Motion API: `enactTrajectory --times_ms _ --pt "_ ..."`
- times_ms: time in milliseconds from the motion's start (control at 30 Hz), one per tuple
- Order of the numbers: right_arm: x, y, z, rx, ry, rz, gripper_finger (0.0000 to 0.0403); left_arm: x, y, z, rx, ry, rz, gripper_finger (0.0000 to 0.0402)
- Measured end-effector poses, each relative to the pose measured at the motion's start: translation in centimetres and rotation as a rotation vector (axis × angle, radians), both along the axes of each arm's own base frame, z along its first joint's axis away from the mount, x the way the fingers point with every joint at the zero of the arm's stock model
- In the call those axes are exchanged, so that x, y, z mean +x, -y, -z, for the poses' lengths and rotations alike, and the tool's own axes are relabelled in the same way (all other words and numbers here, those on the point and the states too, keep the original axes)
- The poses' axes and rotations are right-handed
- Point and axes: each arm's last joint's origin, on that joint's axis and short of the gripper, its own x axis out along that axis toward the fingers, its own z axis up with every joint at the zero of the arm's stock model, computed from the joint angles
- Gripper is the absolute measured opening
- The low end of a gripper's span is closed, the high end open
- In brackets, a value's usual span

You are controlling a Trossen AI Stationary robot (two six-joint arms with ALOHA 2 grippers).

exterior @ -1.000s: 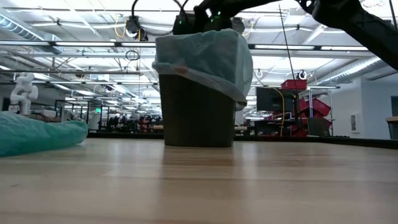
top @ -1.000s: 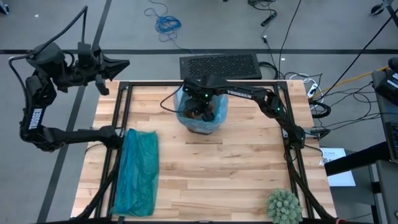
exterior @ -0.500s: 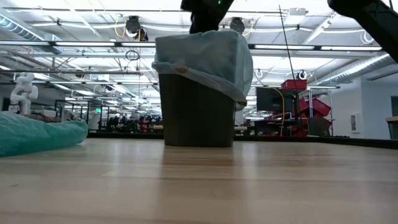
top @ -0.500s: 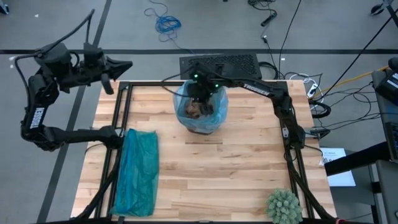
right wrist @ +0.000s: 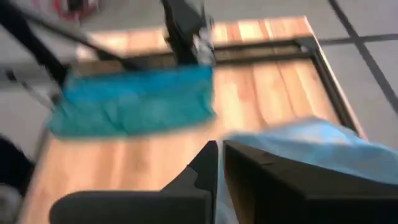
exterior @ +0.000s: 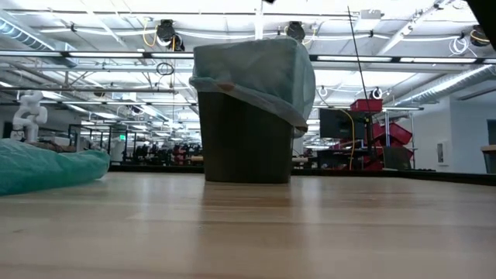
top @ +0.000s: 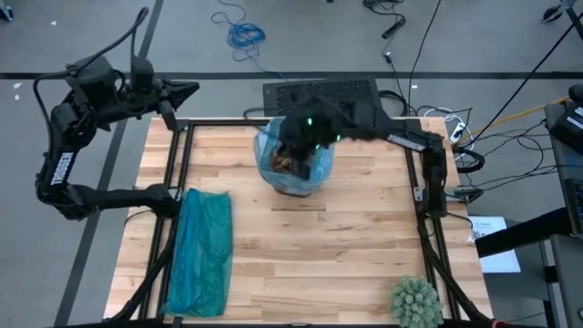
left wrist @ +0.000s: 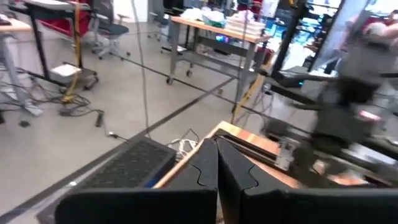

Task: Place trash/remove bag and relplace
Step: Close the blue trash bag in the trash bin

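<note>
Table [top: 346,264]: wood top, used as ref for everything below.

Teal-green bag [top: 199,251]: folded flat along table's left side, untouched, prob the replacement liner.

Bin [exterior: 246,143]: dark, upright at table's far edge, near centre. Pale blue bag [exterior: 260,74] seated in it, rim folded over the outside, sagging lower on one side in low view.

Spiky green ball [top: 416,302]: at table's near right corner, well apart from bin, not part of the job.

Trash [top: 290,164]: brown scraps visible inside the liner in high view; none seen loose on table.

Right gripper [right wrist: 219,163]: over the bin at table's far edge, above bag rim. Fingers nearly together w/ a thin gap in wrist view, nothing between them.

Left gripper [left wrist: 217,163]: off table beyond its far left corner, parked. Fingers pressed together, empty.

Status est: trash-in step looks done. Left to do: pull blue bag out of bin, set aside, fit teal-green bag. No hold on the bag rim yet, so removal not started as far as visible.
</note>
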Motion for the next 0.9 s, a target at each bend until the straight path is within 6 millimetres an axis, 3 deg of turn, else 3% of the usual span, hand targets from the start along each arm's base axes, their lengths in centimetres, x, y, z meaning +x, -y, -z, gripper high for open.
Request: enactTrajectory --times_ms 167,367,633,900 --pt "1.4 -5.1 -1.2 0.186 0.169 0.136 0.0019 -0.4 -0.3 0.0 0.019 -0.008 -0.037 0.0" --pt "1.6 -11.3 0.6 0.179 0.11 0.272 0.0017 -1.0 0.3 -0.2 0.049 0.001 0.015 0.0" --pt "3.4 -17.3 7.2 -0.024 -0.083 0.346 0.0007 -1.7 1.1 -0.2 0.023 0.023 0.029 0.0" --pt "6.5 -19.1 12.8 -0.082 -0.118 0.405 0.0052 -1.7 1.3 0.3 -0.036 -0.006 0.078 0.0"
